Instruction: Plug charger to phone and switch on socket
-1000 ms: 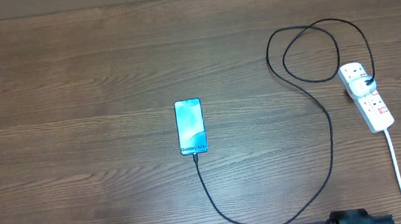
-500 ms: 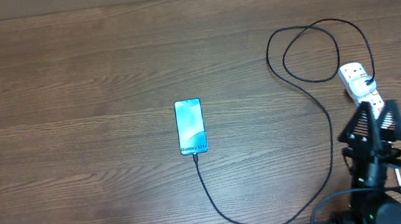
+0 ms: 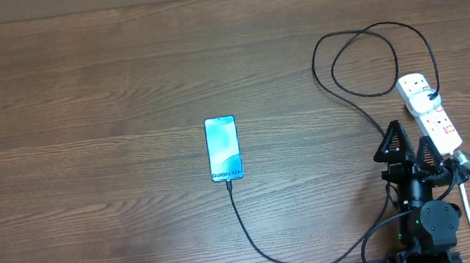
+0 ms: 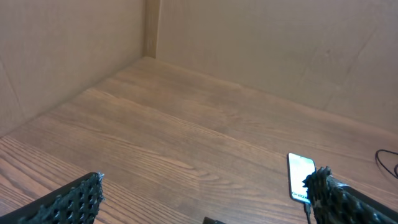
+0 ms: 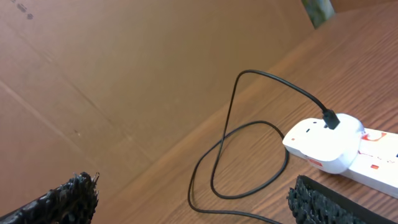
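The phone (image 3: 224, 148) lies flat mid-table with its light blue screen up; it also shows at the right of the left wrist view (image 4: 301, 176). The charger (image 3: 385, 146), a thin black cable, meets the phone's near end, sweeps along the near edge and loops up to a white adapter on the socket (image 3: 432, 112). My right gripper (image 3: 411, 139) hovers open just left of the socket's near half, holding nothing. In the right wrist view the socket (image 5: 333, 146) and the charger loop (image 5: 233, 134) lie ahead of my right gripper (image 5: 193, 190). My left gripper (image 4: 202, 190) is open and empty, over bare wood near the front edge.
The socket's white cord (image 3: 469, 208) runs from it to the near edge, beside my right arm. Cardboard walls (image 4: 249, 37) enclose the far and left sides of the wooden table (image 3: 85, 121).
The right arm, absent a second ago, came in from the near edge. Since half a second ago its open gripper has shifted left, off the socket's near end.
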`<state>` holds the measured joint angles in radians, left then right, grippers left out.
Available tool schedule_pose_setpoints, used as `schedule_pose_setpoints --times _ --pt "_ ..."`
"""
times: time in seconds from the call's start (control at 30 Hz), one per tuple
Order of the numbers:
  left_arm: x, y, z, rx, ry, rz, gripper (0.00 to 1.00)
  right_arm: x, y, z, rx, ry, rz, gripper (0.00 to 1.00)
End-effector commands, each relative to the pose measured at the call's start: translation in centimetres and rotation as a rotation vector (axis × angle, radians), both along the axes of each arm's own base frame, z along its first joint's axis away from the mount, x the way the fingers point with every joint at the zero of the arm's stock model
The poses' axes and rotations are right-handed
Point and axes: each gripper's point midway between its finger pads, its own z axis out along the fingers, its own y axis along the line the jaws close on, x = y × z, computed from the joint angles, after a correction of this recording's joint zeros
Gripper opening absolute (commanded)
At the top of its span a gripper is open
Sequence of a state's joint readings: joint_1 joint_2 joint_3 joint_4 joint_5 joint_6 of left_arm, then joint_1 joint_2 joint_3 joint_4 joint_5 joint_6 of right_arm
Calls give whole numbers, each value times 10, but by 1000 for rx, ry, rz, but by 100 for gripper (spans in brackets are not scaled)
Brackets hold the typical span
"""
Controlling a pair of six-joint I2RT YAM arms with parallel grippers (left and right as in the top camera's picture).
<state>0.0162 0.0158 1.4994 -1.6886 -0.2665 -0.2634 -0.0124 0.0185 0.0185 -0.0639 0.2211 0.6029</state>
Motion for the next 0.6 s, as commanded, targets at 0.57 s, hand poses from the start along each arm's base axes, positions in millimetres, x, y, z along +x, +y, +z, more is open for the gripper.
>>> schedule_pose_setpoints --times 0.57 --pt "-3 2 0 -7 -14 8 100 1 1 -4 -286 60 33 100"
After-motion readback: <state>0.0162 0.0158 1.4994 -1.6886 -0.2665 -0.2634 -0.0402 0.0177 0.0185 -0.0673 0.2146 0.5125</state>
